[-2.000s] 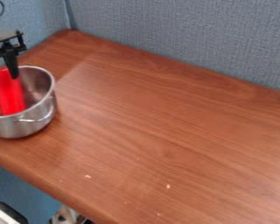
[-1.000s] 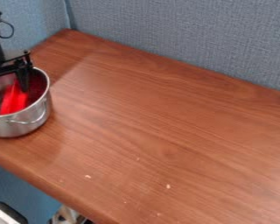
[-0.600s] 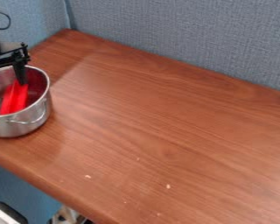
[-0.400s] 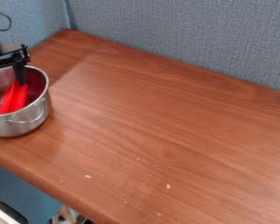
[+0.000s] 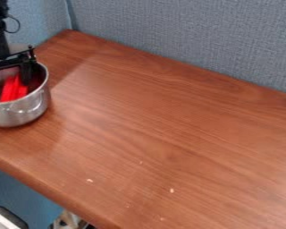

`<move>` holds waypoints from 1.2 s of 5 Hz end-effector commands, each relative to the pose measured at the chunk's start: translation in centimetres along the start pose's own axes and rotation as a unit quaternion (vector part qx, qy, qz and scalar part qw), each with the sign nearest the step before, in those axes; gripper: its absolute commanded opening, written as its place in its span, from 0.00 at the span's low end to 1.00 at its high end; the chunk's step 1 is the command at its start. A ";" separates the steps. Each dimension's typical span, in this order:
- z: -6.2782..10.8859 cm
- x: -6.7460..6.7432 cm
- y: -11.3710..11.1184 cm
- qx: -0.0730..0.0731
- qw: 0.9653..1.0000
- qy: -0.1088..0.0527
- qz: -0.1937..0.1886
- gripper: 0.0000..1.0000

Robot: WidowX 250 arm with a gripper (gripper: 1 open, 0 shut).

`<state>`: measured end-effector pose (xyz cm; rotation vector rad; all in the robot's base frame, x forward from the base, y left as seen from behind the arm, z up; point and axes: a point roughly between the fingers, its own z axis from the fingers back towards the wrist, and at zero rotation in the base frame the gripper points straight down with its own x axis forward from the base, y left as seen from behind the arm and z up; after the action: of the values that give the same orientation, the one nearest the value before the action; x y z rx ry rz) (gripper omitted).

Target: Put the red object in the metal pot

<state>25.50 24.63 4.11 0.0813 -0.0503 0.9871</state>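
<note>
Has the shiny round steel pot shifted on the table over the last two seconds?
Yes. The steel pot has slid up and left in the picture, toward the wooden table's far-left corner; its left side is now cut off by the frame.

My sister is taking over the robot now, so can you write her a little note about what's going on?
Gripper: open, pointing down, its fingers over the metal pot at the far left edge of the table; they do not look closed on anything.
Red object: inside the pot, leaning against its wall.
Done: the red object is in the pot, apparently let go.
Left: lift the arm straight up and clear of the pot, carefully, since the fingers are close to the rim. Check the red object stays in.
</note>
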 end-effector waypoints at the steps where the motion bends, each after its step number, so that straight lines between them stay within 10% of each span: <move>1: 1.2 1.3 -0.2 0.008 0.999 -0.018 0.027 0.00; 4: 3.1 2.0 -1.3 0.015 0.996 -0.020 0.090 0.00; 5: 4.4 1.8 -1.0 0.015 0.997 -0.022 0.071 1.00; 6: 4.9 0.8 -1.2 0.015 0.997 -0.025 0.072 1.00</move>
<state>26.65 24.01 6.69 0.1100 -0.0205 1.1376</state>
